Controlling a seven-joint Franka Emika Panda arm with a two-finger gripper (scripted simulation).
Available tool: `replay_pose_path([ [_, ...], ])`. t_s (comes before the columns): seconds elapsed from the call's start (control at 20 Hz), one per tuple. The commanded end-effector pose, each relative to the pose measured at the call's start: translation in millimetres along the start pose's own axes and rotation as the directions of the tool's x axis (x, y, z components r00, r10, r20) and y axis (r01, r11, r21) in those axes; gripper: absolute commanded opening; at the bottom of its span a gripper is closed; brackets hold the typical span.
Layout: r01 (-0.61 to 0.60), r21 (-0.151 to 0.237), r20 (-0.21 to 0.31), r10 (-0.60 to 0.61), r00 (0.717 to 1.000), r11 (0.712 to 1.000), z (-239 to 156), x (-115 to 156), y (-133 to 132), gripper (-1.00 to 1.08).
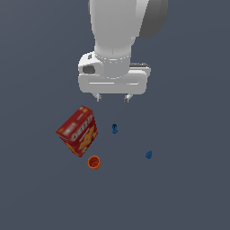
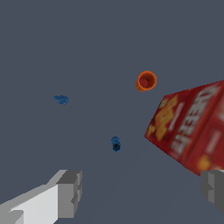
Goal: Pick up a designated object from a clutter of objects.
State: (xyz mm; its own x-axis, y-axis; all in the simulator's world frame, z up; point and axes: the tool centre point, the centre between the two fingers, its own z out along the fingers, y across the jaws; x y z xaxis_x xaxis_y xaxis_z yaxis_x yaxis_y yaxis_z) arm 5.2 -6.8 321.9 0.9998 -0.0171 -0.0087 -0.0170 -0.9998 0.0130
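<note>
Peg (image 1: 114, 129) is lying on the floor between box (image 1: 78, 130) and lighter blue bit (image 1: 148, 154), almost directly under gripper (image 1: 112, 97), which is hovering above, fingers (image 2: 70, 192) spread wide, holding nothing.

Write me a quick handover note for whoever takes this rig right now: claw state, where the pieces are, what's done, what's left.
Claw: open, empty, hanging above the floor, nothing between the fingers.
Dark-blue peg: on the floor, just below the claw in the exterior view, apart from everything else.
Red cracker box: tilted, on the exterior view's left of the peg.
Orange cup: by the box's near corner.
Lighter blue bit: off to the exterior view's right; not the target.
Done: nothing grasped.
Left: descend, close on the peg, lift.
</note>
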Motion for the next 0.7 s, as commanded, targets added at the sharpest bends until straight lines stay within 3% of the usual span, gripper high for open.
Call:
replay_pose_path([
  [0.0, 0.000, 0.000, 0.000, 0.000, 1.000, 1.000, 0.0, 0.0, 0.0, 1.00],
  [0.4, 0.052, -0.020, -0.011, -0.053, 0.999, 0.998, -10.5, -0.4, -25.3, 1.00],
  [0.65, 0.054, -0.021, -0.011, -0.054, 0.998, 0.998, -9.7, -0.3, -25.7, 1.00],
])
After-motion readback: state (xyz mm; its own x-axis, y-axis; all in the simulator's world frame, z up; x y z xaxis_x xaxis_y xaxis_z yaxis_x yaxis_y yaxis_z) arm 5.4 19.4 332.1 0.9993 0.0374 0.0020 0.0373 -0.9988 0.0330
